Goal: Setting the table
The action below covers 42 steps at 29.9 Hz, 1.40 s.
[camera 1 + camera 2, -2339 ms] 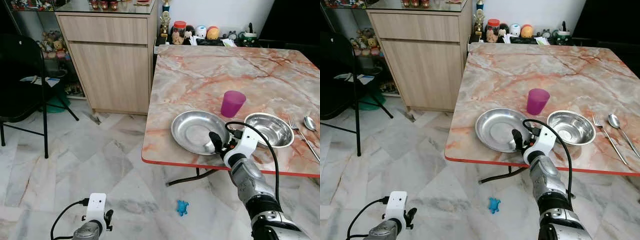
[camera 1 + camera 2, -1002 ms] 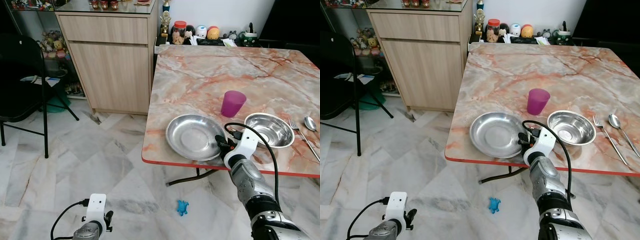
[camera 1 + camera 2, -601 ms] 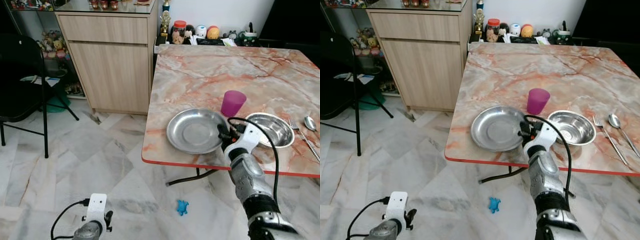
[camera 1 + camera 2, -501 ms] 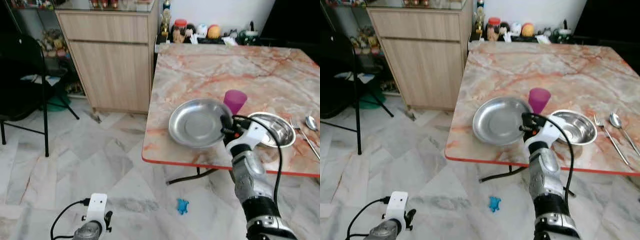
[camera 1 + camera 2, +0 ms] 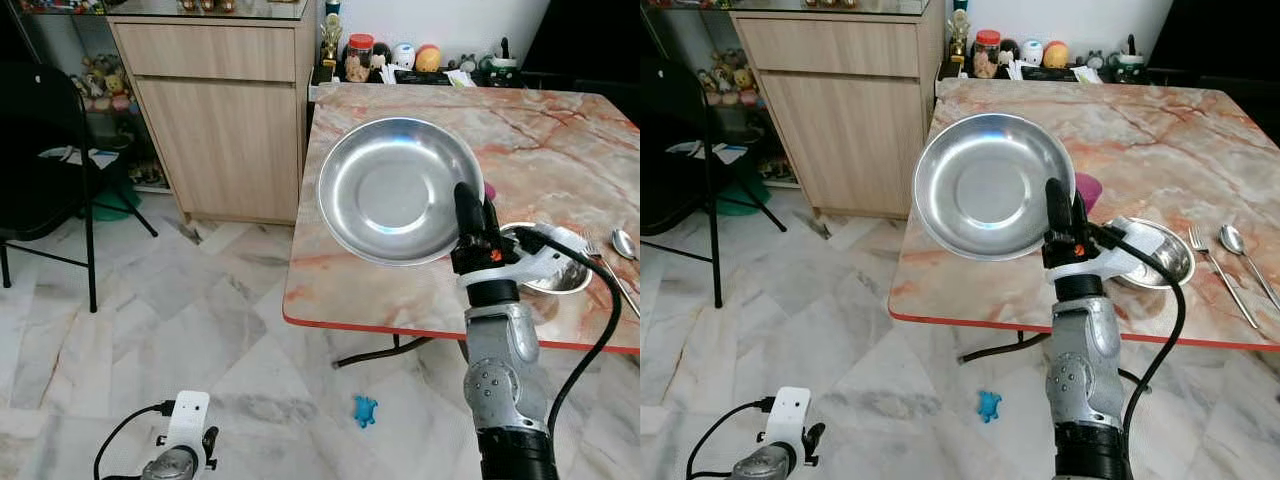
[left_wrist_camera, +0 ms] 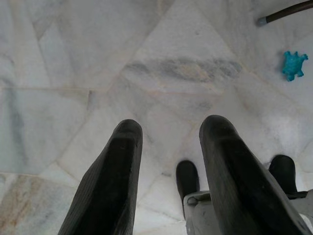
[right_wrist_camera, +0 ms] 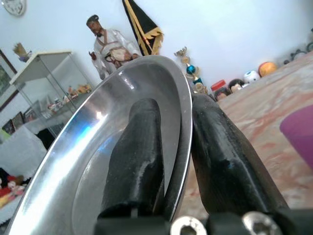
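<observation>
Steel plate (image 5: 396, 190): held aloft above the desk (image 5: 400, 285) near edge, tilted up on edge, hollow facing the camera.
Right gripper (image 5: 473, 215) clamps its right rim, one finger each side. Steel bowl (image 5: 1156, 252) on desk behind the wrist. Left gripper (image 6: 176, 166) high over floor, fingers apart, holding nothing.

No legible text, label, brand, number or sign appears on any surface or object in these views.
</observation>
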### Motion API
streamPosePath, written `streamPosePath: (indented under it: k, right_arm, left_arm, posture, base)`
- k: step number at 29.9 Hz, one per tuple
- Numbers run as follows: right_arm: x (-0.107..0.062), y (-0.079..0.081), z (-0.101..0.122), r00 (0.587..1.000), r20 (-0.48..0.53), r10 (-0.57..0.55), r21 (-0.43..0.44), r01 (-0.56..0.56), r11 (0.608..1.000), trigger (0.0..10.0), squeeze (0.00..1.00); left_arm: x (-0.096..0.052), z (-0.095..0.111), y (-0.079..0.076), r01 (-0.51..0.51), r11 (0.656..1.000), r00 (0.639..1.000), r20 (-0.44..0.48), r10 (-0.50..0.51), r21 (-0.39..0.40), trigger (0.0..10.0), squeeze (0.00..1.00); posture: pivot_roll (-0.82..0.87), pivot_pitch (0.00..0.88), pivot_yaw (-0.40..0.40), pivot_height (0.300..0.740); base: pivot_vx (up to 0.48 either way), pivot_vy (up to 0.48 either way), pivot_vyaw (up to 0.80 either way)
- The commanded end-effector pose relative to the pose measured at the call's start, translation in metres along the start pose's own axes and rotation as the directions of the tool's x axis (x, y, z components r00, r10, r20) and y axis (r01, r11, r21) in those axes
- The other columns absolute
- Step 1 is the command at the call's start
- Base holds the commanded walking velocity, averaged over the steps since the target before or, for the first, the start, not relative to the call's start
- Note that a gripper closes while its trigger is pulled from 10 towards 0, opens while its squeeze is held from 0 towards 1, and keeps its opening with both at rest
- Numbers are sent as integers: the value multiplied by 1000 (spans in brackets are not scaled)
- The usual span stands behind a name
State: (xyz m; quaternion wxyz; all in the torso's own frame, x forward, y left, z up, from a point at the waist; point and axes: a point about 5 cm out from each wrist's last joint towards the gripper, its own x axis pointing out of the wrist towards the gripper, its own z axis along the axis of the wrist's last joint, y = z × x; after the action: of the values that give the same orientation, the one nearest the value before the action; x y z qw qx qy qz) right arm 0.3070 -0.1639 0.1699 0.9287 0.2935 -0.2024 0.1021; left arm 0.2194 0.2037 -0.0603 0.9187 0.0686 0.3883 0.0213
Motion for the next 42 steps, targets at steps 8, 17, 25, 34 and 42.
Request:
streamPosePath:
  k: [8,17,25,34,42]
  right_arm:
    - [-3,12,5,1000,-9,25,21,-25,999,10000,0]
    - [-3,15,5,999,-26,35,16,-35,999,10000,0]
    - [-2,17,6,999,-25,45,10,-45,999,10000,0]
    - [0,17,6,999,-31,43,4,-43,999,10000,0]
    - [0,17,8,999,-32,37,-4,-38,999,10000,0]
  left_arm:
    - [-1,-3,0,-3,1000,1000,-10,3,22,10000,0]
    - [-1,-3,0,-3,1000,1000,-4,3,24,10000,0]
    - [0,-1,-1,-5,1000,1000,0,5,18,10000,0]
    - [0,-1,-1,-8,1000,1000,1,8,12,10000,0]
    - [0,-1,-2,-5,1000,1000,0,5,11,10000,0]
  posture:
    - [6,0,-13,740]
    - [5,0,-14,740]
    - [8,2,-16,740]
    - [5,11,-15,740]
    - [1,17,-14,740]
  base:
    - [0,-341,0]
    - [0,-377,0]
    - [0,-413,0]
    - [0,-415,0]
    - [0,-411,0]
